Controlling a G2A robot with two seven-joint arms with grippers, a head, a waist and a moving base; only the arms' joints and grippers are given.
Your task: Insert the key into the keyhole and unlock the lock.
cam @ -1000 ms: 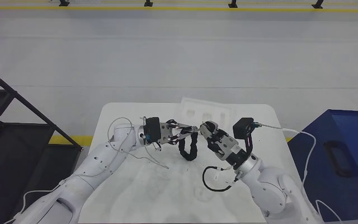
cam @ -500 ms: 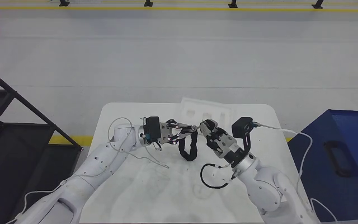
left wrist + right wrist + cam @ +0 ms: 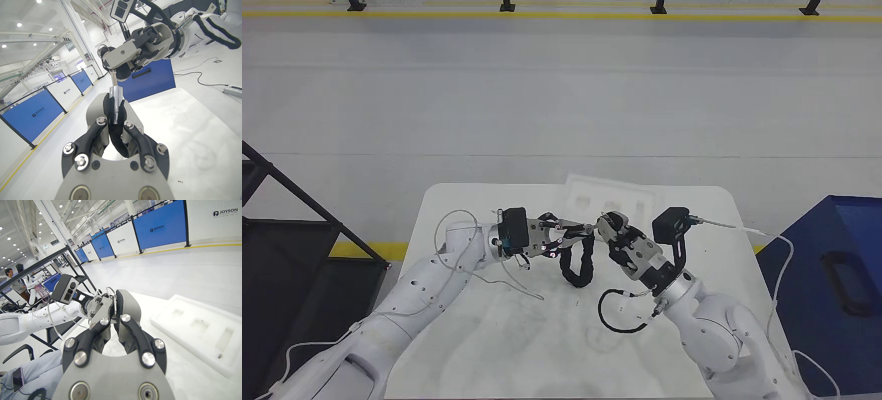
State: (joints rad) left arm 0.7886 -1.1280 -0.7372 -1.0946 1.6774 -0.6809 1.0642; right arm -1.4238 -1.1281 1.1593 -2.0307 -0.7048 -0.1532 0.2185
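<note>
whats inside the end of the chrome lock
The key, held by the right gripper, enters the end of the lock. How deep its tip sits is hidden by the barrel.

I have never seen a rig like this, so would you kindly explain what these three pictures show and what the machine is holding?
This is a two-armed robot at a white table. One picture looks down from a camera above the arms; the other two come from a camera on each wrist, looking along that arm's gripper. The left gripper is shut on a cable lock by its chrome cylinder, its black cable running back through the gripper. The right gripper pinches the key, whose blade meets the cylinder's end. A white foam tray with rectangular recesses lies on the table.
</note>
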